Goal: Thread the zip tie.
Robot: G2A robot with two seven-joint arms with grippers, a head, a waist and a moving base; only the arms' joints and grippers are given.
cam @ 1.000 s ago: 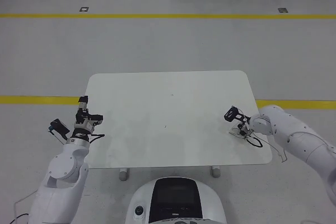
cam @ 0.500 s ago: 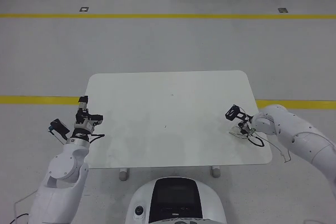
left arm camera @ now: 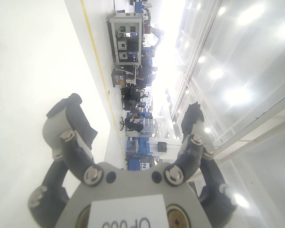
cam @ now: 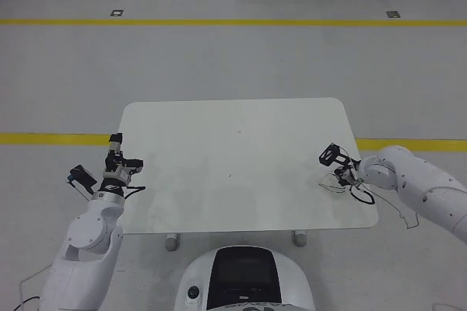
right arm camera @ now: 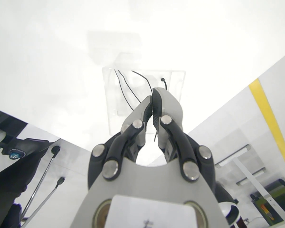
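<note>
The left tool [left arm camera: 133, 105] stands just off the left edge of the surface [cam: 233, 155], tips pointing away from the robot. Its two fingers are spread wide, and nothing sits between them or touches either pad. Open floor with a yellow line lies beyond its tips. The middle of the surface lies well apart from both tools. The right tool [right arm camera: 152, 96] is at the right side of the surface, close to the near corner, pointing down at it. Its fingers are pressed together at the tips, with no visible gap between the pads, and they pinch a thin black zip tie [right arm camera: 155, 135]. A short length of the tie hangs in the space between the fingers, behind the closed tips. Directly beneath and just beyond the tips, a clear tray [right arm camera: 178, 88] lies flat on the surface. Inside it are several loose ties [right arm camera: 123, 85], black strands that fan out away from the tips. A small square tie head [right arm camera: 162, 79] shows just past the tip of one finger, over the tray. Whether that head belongs to the pinched tie or to one lying in the tray cannot be determined. Whether the fingertips touch the tray also cannot be determined.
</note>
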